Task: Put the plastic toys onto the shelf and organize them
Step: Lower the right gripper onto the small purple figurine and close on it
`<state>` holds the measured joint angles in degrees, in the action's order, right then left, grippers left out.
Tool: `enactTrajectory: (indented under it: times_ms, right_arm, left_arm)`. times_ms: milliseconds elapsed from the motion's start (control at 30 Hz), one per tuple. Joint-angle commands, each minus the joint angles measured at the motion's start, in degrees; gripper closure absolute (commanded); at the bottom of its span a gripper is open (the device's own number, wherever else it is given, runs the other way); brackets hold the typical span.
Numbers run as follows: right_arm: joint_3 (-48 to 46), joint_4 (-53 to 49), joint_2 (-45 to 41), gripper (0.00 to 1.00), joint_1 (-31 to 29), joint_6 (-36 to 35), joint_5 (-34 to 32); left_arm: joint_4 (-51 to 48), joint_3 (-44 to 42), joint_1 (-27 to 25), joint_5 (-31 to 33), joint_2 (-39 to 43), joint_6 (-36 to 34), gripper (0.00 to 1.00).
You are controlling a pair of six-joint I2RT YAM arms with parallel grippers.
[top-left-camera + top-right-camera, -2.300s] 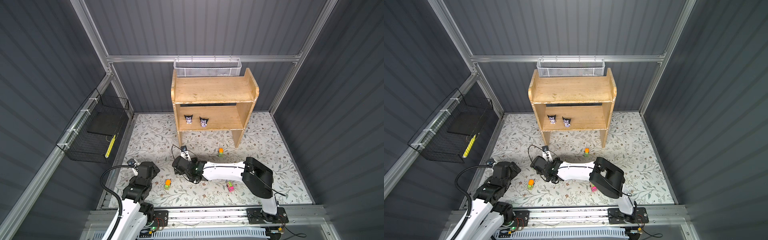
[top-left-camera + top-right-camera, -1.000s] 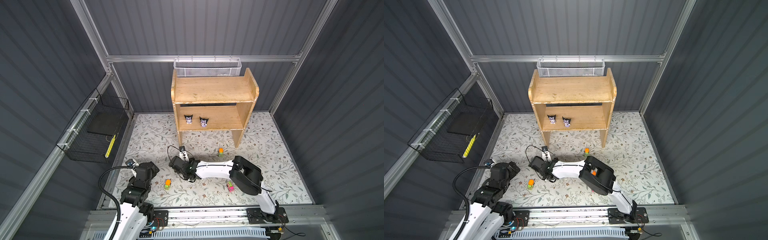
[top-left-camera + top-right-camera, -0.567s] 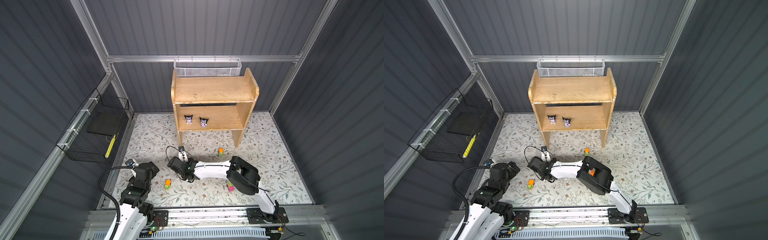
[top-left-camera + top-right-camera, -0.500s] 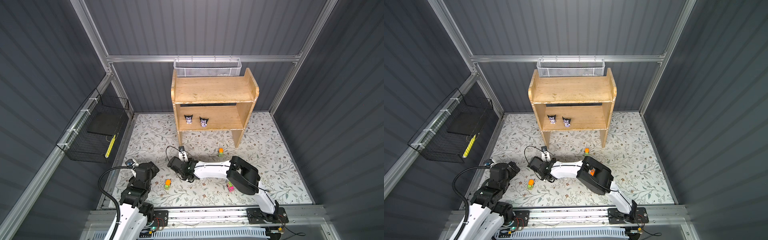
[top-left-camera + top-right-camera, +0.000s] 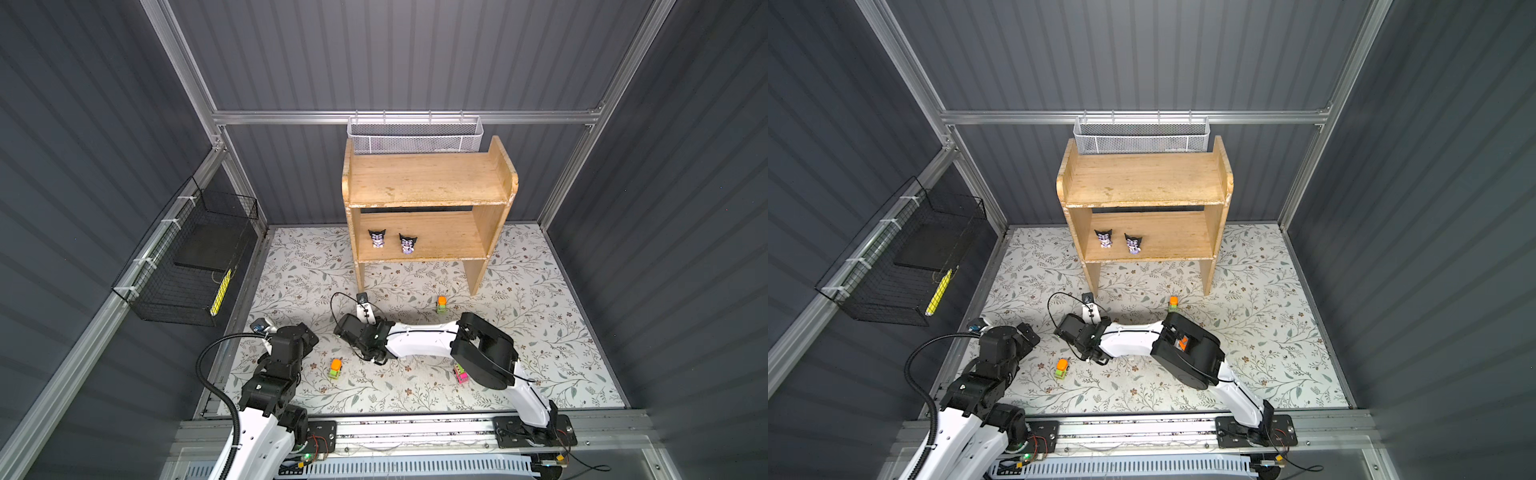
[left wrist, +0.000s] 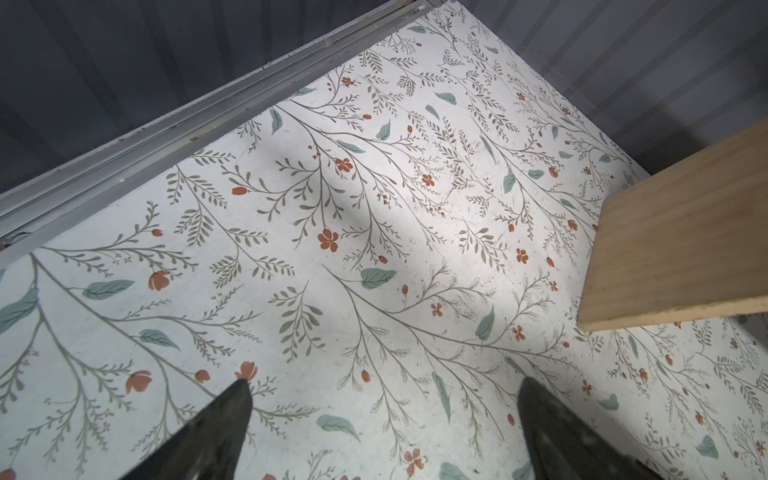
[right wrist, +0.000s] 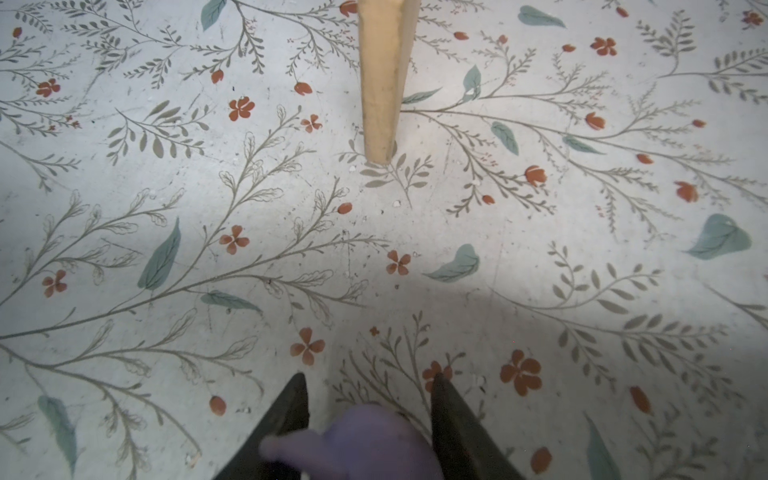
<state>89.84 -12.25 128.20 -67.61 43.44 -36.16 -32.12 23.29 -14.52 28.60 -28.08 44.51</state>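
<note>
Straddling lilac figurine (image 7: 365, 440), right tool (image 7: 368, 380) grip unclear, left tool (image 6: 384, 388) splayed, shelf leg (image 7: 382, 83) ahead

Light-brown wooden shelf (image 5: 428, 191), two tiers, raised rounded side panels, worn top, upright at the back of the floral desk (image 5: 548, 332). On the lower tier, toward its left end: first figurine (image 5: 377, 239) and second figurine (image 5: 407, 243), black and lilac, pointy-eared, upright, side by side, slightly apart. Orange-and-green car (image 5: 441, 304) on the desk near the shelf's right leg. Another orange-topped car (image 5: 335, 368) nearer the front, left of centre. Pink-and-green car (image 5: 460, 374) at the front, partly hidden under the right arm. Blurred lilac toy (image 7: 365, 444) between the fingers (image 7: 291, 415) of the right gripper (image 7: 368, 380); clamped or not, unclear.
</note>
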Motion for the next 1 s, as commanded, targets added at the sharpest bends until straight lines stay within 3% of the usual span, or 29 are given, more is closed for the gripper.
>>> enactTrajectory:
  times_ms: [0, 533, 800, 967]
  right_arm:
    - [1.20, -1.54, 0.84, 0.53, 0.19, -0.43, -0.92]
    - [-4.89, 2.28, -4.89, 0.67, 0.86, -7.91, 2.10]
    - [-14.40, 3.86, -17.03, 0.70, 3.43, -19.47, 11.66]
    - [-18.13, -0.03, -24.98, 0.71, 4.74, -27.18, 16.42]
  left_arm:
    - [-1.05, -0.44, 0.37, -0.03, 0.38, -1.18, 0.00]
    - [-0.54, -0.44, 0.37, -0.20, -0.31, -1.94, 0.00]
    - [1.35, -0.65, 0.37, -1.82, -1.66, -3.62, 0.00]
    - [5.54, -1.04, 0.37, -7.71, -2.11, -8.37, 0.00]
